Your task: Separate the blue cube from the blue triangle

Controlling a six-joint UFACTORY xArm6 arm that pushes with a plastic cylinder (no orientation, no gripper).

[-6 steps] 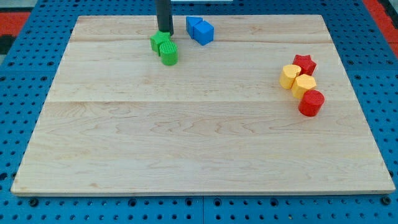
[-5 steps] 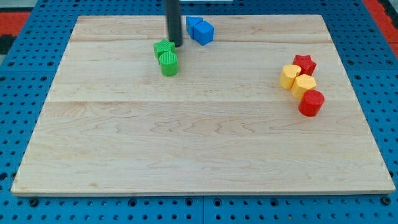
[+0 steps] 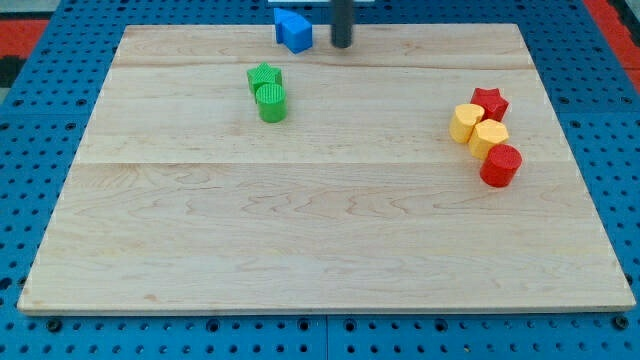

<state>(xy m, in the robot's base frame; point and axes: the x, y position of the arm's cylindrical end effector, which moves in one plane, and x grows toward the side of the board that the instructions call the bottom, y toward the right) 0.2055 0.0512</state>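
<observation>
blue blocks [image 3: 293, 30] 12 o'clock on table [image 3: 320, 230], still touching | light, stiff, slippery | my tip [image 3: 342, 44] at their 3 o'clock, bare rod, holds nothing | push a flat side

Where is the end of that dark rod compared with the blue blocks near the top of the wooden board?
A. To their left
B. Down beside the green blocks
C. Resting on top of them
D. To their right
D: my tip sits at the view's top, just right of the blue blocks, with bare wooden board showing between them.

rod: dark grey | straight, smooth | my tip [image 3: 342, 45]: blunt
</observation>
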